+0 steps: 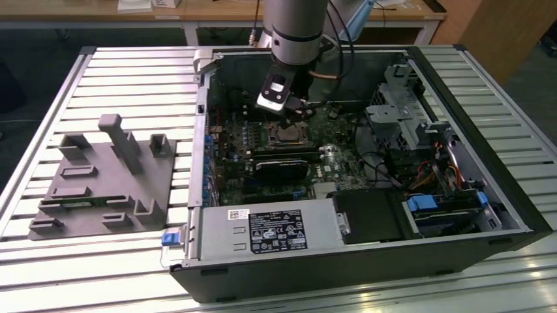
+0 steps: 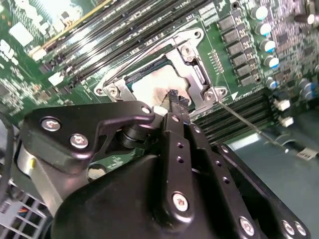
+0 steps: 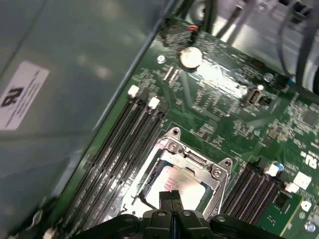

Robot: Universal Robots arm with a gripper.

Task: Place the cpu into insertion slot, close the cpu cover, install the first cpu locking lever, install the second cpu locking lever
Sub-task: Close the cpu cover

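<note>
Ext. view: arm reaches down into the open computer case [image 1: 348, 267], which lies on the slatted tabletop [image 1: 130, 72]. The hand [image 1: 298, 108] sits just above the insertion slot [image 1: 283, 135]. A grey fixture block [image 1: 104, 189] stands well apart, toward that view's left.

Both wrist views give what the ext. view can't. The cpu [image 2: 154, 87] [image 3: 184, 186] lies in the slot, its pale face visible through the window of the cpu cover [image 2: 197, 74] [image 3: 192, 160]. The cover lies flat over it.

The hand [image 2: 177, 99] [image 3: 169, 195] is clenched, tips together w/ nothing between them, right over the chip's edge. Can't tell if it's touching.

2nd wrist view adds a thin lever rod [image 2: 239, 117] running out from the socket corner across dark memory slots [image 2: 234, 112]. 1st wrist view adds a coin cell [image 3: 190, 57] further up the board.
</note>
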